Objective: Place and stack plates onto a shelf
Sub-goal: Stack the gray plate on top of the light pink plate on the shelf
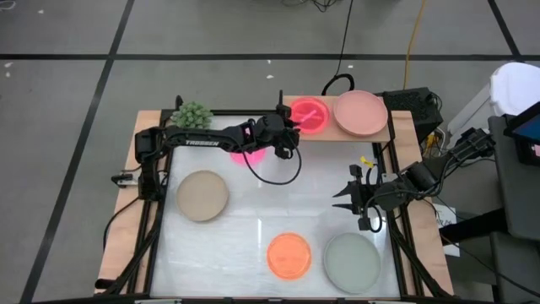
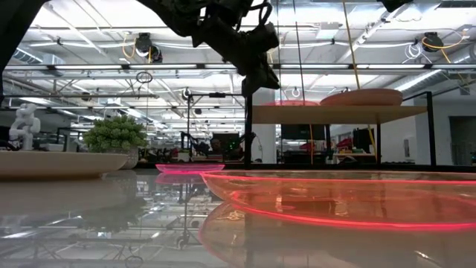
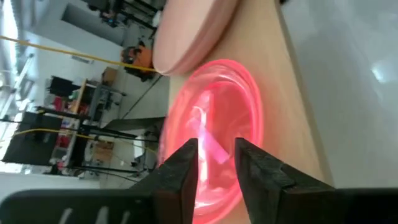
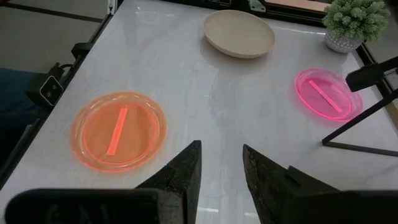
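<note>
Broadly, the white tabletop (image 1: 253, 211) fills the middle, and the light-wood shelf (image 1: 396, 127) stands along its far edge on thin black supports. On the shelf lie 2 plates side by side: a salmon-pink plate (image 1: 360, 113) and, touching it, a small magenta plate (image 1: 310, 115). The left arm reaches across the far side of the tabletop, and the left gripper (image 1: 289, 125) sits at the magenta plate's edge on the shelf; in the left wrist view its jaws straddle that plate's rim with a small gap, and they are opening to let it go. The right gripper (image 1: 344, 198) hangs above the right side of the tabletop, jaws parted and empty. On the tabletop lie 4 plates: a pale grey-green plate (image 1: 351, 263) near the front right corner, a beige plate (image 1: 202, 195) on the left, an orange plate (image 1: 289, 255) just beside the grey-green one, and a second magenta plate (image 1: 255, 155) partly under the left arm. A small green plant (image 1: 192, 115) stands at the far left corner.
</note>
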`<state>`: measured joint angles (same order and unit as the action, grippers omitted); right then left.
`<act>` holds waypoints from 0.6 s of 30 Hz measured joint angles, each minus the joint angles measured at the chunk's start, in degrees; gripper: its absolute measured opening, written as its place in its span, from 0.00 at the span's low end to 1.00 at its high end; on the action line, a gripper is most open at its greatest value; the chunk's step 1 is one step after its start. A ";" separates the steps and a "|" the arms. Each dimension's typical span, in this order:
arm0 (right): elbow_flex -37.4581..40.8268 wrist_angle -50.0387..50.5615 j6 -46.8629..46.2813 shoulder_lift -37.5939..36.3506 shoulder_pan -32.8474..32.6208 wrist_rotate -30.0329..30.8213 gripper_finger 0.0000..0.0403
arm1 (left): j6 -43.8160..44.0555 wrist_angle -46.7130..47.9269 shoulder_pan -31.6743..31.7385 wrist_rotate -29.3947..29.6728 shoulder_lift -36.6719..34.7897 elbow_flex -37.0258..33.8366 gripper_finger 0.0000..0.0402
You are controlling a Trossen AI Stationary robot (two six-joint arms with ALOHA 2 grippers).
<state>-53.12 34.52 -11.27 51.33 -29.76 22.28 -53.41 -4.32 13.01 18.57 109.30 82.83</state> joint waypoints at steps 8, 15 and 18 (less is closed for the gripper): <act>0.00 0.07 -0.20 -0.02 0.00 -0.02 0.25 | 3.46 0.62 -3.30 6.01 -2.65 0.00 0.30; 0.21 0.49 -2.47 0.04 0.00 0.02 0.25 | 17.35 14.44 -6.63 7.10 -9.13 0.00 0.30; 0.85 0.46 -3.04 0.07 0.00 0.04 0.25 | 23.64 21.60 -7.88 4.39 -11.65 0.00 0.30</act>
<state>-52.27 34.98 -14.31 51.40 -29.76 22.33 -29.78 17.28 5.13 22.96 97.65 82.83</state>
